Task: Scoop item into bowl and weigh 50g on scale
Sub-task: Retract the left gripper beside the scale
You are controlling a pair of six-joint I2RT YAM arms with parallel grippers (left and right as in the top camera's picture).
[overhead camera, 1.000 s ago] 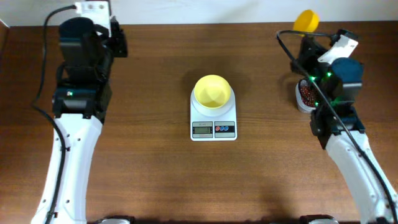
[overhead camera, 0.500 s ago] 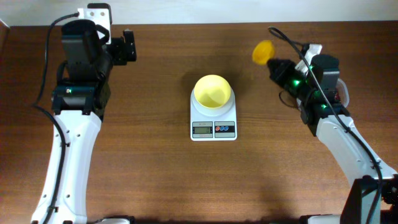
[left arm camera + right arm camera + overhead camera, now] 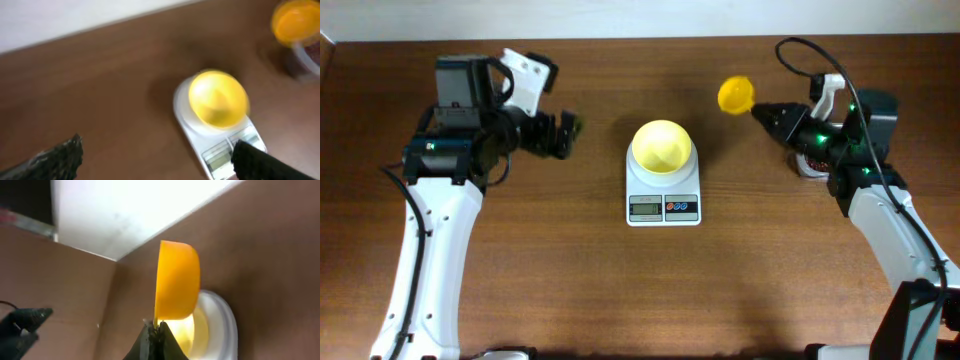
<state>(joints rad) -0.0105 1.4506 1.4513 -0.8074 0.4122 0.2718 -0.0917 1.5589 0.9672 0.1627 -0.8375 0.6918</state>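
Note:
The pale-yellow bowl point(image 3: 662, 147) sits empty on the white scale point(image 3: 663, 203) at mid-table. My right gripper point(image 3: 767, 114) is shut on the handle of a bright-yellow scoop point(image 3: 735, 95), held in the air to the right of the bowl. In the right wrist view the scoop point(image 3: 176, 280) is side-on in front of the bowl point(image 3: 200, 330), and its inside does not show. My left gripper point(image 3: 560, 135) hangs open and empty to the left of the scale. Its wrist view shows the bowl point(image 3: 218, 97) between its fingers point(image 3: 260, 162). The beans point(image 3: 313, 51) show as a dark blur.
A clear tub point(image 3: 807, 165) with the beans stands at the right, mostly hidden under my right arm. Cables trail from both arms. The table's far edge meets a white wall point(image 3: 75, 20).
My left gripper opened wide and swung right toward the scale. My right gripper carried the scoop from above the tub leftward and down, toward the bowl.

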